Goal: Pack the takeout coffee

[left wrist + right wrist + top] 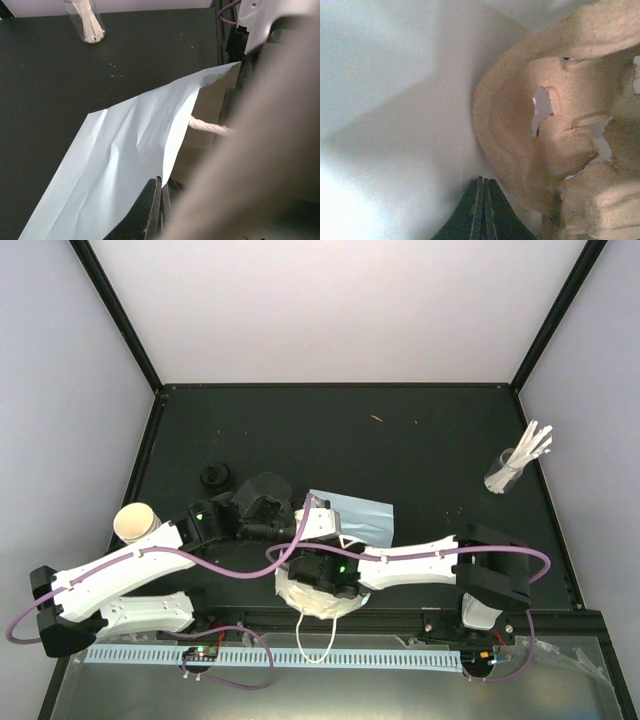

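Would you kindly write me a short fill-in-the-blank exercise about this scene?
1. The clear glass of white sticks stands on the ___ side of the dark table.
2. The cream paper cup stands without a ___.
3. The brown moulded-pulp carrier lies ___ the light-blue paper bag.
Missing: right; lid; inside.

Paper cup [135,523]: cream, unlidded, mouth upward, at table [400,450] left edge. Lid [215,477]: black, round, lying apart from cup. Cup carrier [555,125]: brown moulded pulp, ragged holes, close against pale-blue bag [395,100]
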